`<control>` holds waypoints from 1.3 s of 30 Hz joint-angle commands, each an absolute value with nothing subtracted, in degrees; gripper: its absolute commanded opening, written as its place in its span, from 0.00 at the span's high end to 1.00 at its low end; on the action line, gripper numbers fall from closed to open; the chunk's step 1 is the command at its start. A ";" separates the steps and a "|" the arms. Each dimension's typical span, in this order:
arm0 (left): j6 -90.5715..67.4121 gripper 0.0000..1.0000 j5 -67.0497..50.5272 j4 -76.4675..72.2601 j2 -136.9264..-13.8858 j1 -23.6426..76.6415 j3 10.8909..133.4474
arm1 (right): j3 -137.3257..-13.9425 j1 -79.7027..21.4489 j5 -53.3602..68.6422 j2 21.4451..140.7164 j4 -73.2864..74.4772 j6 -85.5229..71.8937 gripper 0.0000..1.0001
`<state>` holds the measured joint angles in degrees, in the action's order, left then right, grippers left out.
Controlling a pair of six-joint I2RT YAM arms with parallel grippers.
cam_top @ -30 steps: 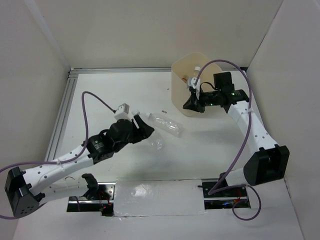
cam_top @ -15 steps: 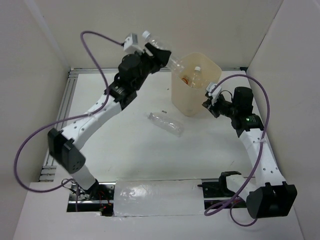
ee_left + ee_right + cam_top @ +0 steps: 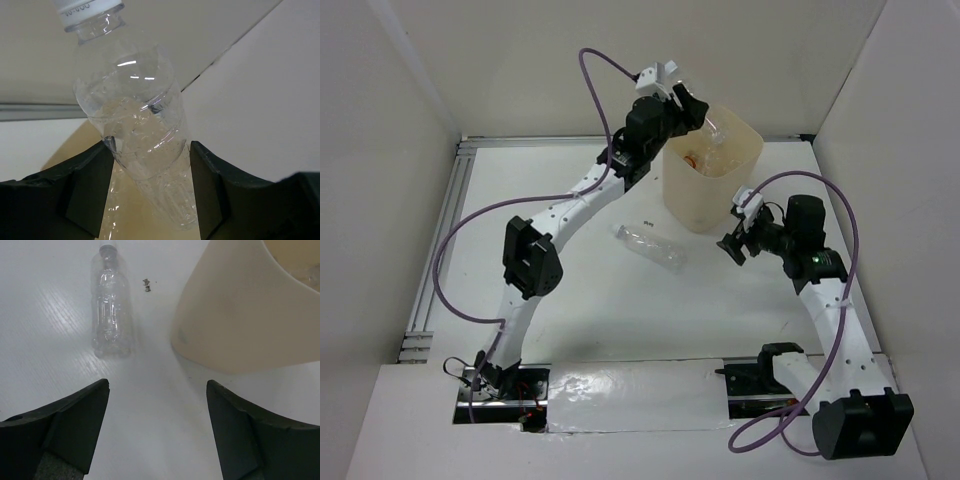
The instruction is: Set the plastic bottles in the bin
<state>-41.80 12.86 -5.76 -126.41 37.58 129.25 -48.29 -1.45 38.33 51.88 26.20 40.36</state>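
Bottle [image 3: 131, 107] clamped in left gripper [image 3: 150, 155] hangs over the bin [image 3: 705, 205], apparently for release; right gripper [image 3: 157, 395] stands wide, empty, aimed at 1 loose bottle [image 3: 111, 305] on the surface [image 3: 55, 355].

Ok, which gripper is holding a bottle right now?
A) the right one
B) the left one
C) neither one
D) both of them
B: the left gripper is pinched around a clear bottle over the bin, while the right gripper stands open with nothing between its fingers.
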 commanded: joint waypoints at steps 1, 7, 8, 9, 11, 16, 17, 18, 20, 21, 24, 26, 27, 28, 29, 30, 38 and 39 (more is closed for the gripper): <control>-39.02 0.50 11.69 -8.96 -126.21 37.97 130.69 | -47.55 -1.14 38.67 52.29 25.66 40.69 0.15; -39.02 0.18 10.02 -9.49 -126.21 38.50 130.69 | -46.93 -1.14 39.20 54.84 23.65 41.22 0.01; -39.02 0.15 10.02 -9.49 -125.43 38.50 130.69 | -46.41 -1.14 39.90 54.84 23.12 41.22 0.01; -39.02 0.15 9.50 -9.49 -125.42 38.50 130.69 | -46.41 -1.14 40.86 56.41 22.59 41.74 0.01; -38.32 0.08 8.97 -9.49 -123.32 38.50 130.00 | -46.41 -1.14 42.62 57.91 22.07 42.36 0.01; -36.57 0.06 7.65 -8.97 -118.23 38.50 125.27 | -49.91 -2.72 45.79 64.23 21.01 43.59 0.01; -35.87 0.06 7.65 -8.96 -116.99 39.02 124.11 | -49.92 -3.51 45.79 64.25 21.01 43.59 0.01; -35.16 0.06 8.60 -9.57 -115.42 39.02 122.36 | -49.92 -4.12 45.79 65.38 21.01 43.59 0.01; -33.76 0.06 10.27 -11.07 -111.03 39.55 117.36 | -51.85 -5.79 45.79 66.61 20.48 44.12 0.01; -32.27 0.08 12.55 -11.86 -105.26 39.55 114.20 | -52.46 -7.02 45.79 67.58 20.48 43.34 0.01; -31.12 0.09 18.08 -12.39 -94.61 39.03 97.87 | -58.69 -14.13 42.90 74.60 23.37 42.63 0.01; -31.64 0.11 19.77 -12.39 -82.66 37.18 82.32 | -60.29 -18.97 41.06 78.83 20.14 39.66 0.01; -32.34 0.11 20.30 -11.09 -78.62 36.22 77.31 | -60.29 -20.64 37.48 79.71 18.30 36.42 0.01; -34.17 0.11 20.30 -9.68 -71.18 34.38 68.38 | -61.16 -23.61 35.61 81.80 16.80 35.26 0.01; -35.41 0.11 20.30 -6.01 -67.54 33.41 64.38 | -61.17 -25.03 31.51 83.04 14.52 34.11 0.01; -36.46 0.10 20.30 -5.98 -64.19 32.70 60.68 | -62.04 -26.44 28.94 84.27 13.46 32.62 0.01; -49.02 0.08 24.78 12.55 -35.88 34.01 35.27 | -66.53 -35.77 6.70 98.59 7.39 23.21 0.00; -50.26 0.08 25.31 15.35 -33.86 34.80 34.03 | -68.01 -35.77 5.64 99.74 7.38 23.20 0.00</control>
